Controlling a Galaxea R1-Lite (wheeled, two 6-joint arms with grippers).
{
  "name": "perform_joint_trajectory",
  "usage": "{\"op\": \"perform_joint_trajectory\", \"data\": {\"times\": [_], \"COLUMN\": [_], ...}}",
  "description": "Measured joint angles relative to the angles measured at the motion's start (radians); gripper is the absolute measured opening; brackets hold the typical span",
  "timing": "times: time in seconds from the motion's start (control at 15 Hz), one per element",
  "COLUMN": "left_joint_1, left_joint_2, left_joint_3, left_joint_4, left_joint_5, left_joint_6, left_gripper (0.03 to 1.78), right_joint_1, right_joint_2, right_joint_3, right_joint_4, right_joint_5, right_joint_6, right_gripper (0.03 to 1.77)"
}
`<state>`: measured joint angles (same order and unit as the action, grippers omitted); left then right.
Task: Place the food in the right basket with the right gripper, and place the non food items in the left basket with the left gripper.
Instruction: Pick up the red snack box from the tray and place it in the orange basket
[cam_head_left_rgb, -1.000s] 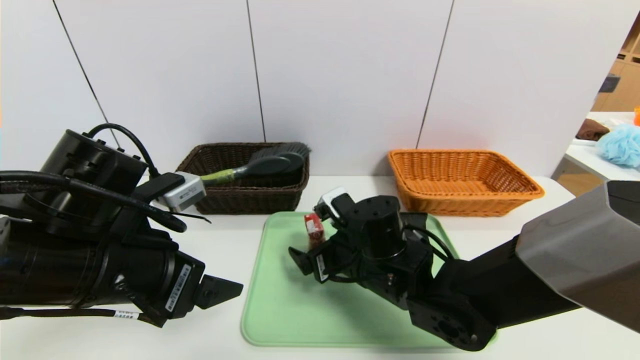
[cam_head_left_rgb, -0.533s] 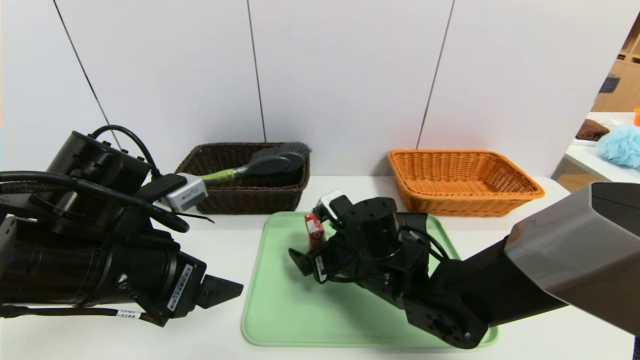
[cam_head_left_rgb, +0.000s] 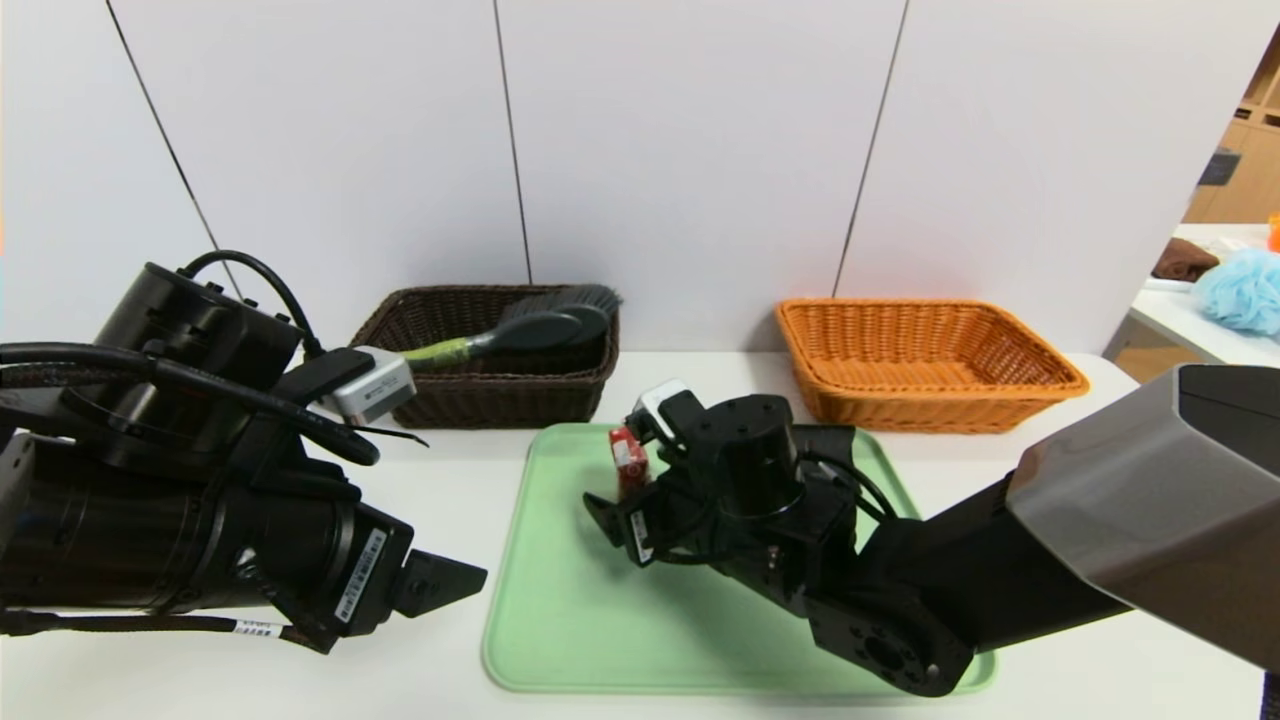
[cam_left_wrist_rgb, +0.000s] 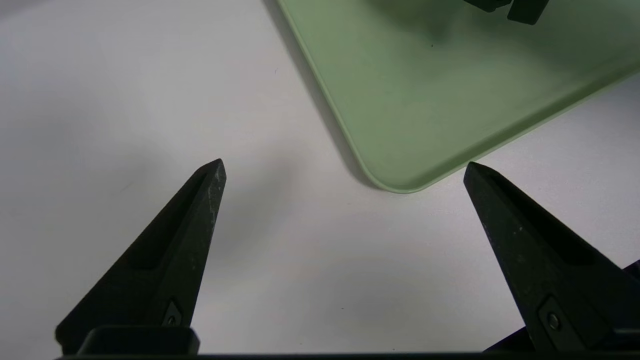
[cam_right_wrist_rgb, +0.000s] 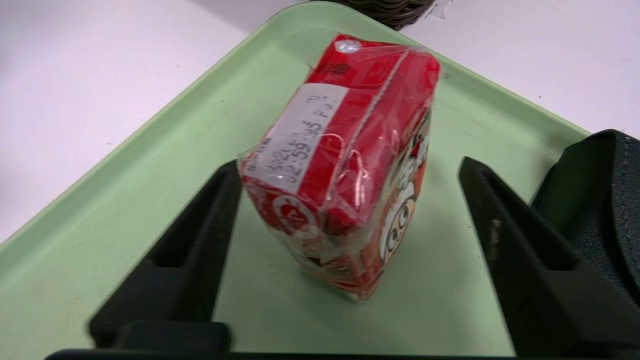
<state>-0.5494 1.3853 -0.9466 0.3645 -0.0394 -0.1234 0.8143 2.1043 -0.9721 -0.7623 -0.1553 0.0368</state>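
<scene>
A red shrink-wrapped drink carton (cam_head_left_rgb: 628, 458) stands on the green tray (cam_head_left_rgb: 580, 620) near its far edge. In the right wrist view the carton (cam_right_wrist_rgb: 345, 165) sits between the two fingers of my right gripper (cam_right_wrist_rgb: 348, 165), which is open; one finger is close beside the carton and the other stands clear of it. My left gripper (cam_left_wrist_rgb: 345, 165) hangs open and empty over the white table, just off the tray's near left corner (cam_left_wrist_rgb: 400, 185). A dark brush with a green handle (cam_head_left_rgb: 520, 330) lies in the brown left basket (cam_head_left_rgb: 480, 400). The orange right basket (cam_head_left_rgb: 925, 400) holds nothing.
Both baskets stand against the back wall, behind the tray. The bulky left arm (cam_head_left_rgb: 180, 500) fills the near left of the table. Beyond the table's right edge, a side table carries a blue bath sponge (cam_head_left_rgb: 1240, 285).
My right gripper has closed a little, so its fingers now straddle the carton more closely. The left arm has barely shifted.
</scene>
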Motion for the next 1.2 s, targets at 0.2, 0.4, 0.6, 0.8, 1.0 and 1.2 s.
{"op": "perform_joint_trajectory", "data": {"times": [0.2,0.4,0.6,0.8,1.0,1.2], "left_joint_1": [0.000,0.000,0.000,0.000,0.000,0.000], "left_joint_2": [0.000,0.000,0.000,0.000,-0.002,-0.007], "left_joint_3": [0.000,0.000,0.000,0.000,0.000,-0.001], "left_joint_4": [0.000,0.000,0.000,0.000,0.000,0.000], "left_joint_5": [0.000,0.000,0.000,0.000,-0.002,-0.002], "left_joint_6": [0.000,0.000,0.000,0.000,0.003,0.005], "left_gripper": [1.69,1.69,1.69,1.69,1.69,1.69], "right_joint_1": [0.000,0.000,0.000,0.001,-0.015,-0.061], "right_joint_2": [0.000,0.000,0.000,-0.001,-0.016,-0.056], "right_joint_3": [-0.001,-0.001,-0.001,-0.006,-0.025,-0.053], "right_joint_4": [0.000,0.000,-0.001,-0.006,-0.010,-0.001], "right_joint_5": [-0.001,0.000,0.000,0.000,-0.005,-0.036], "right_joint_6": [0.001,0.001,0.001,0.001,0.003,0.000], "right_gripper": [0.99,0.60,0.35,0.35,0.35,0.35]}}
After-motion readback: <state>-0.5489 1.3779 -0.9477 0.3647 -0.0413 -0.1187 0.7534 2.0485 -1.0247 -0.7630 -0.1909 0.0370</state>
